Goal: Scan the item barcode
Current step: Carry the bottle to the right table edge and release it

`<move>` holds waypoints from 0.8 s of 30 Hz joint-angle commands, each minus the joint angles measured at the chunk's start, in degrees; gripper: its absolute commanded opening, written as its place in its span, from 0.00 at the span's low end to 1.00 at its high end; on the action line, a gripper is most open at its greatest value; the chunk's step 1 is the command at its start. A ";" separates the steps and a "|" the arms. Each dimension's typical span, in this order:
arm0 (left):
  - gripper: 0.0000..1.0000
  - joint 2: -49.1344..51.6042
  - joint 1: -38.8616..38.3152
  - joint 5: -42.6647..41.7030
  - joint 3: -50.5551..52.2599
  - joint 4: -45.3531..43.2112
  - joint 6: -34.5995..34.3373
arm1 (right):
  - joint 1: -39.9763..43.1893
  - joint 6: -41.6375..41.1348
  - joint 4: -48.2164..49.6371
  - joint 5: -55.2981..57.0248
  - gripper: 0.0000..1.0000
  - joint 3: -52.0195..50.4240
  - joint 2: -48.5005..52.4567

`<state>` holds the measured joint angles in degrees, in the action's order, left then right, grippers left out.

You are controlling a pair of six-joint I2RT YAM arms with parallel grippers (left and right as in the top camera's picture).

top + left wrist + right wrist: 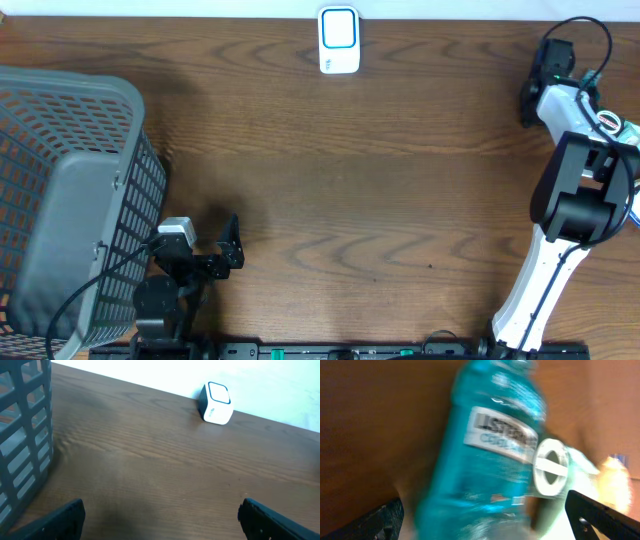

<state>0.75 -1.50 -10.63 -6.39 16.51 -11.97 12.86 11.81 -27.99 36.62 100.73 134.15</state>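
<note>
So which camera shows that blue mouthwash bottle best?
The right wrist view: the blue mouthwash bottle fills the frame, its label readable though blurred. The left wrist view doesn't show it, and in the overhead view I can't make it out.

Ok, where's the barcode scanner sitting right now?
The scanner sits at the far edge of the table, near the middle in the overhead view, well apart from the grey basket on the left.
</note>
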 commanded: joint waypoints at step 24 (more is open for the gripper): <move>0.98 -0.15 0.31 -0.72 0.87 1.29 0.33 | -14.40 -18.84 -19.61 -28.20 0.99 0.74 -54.01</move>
<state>0.75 -1.50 -10.63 -6.39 16.49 -11.97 -1.32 -5.67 -47.16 8.91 101.10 83.68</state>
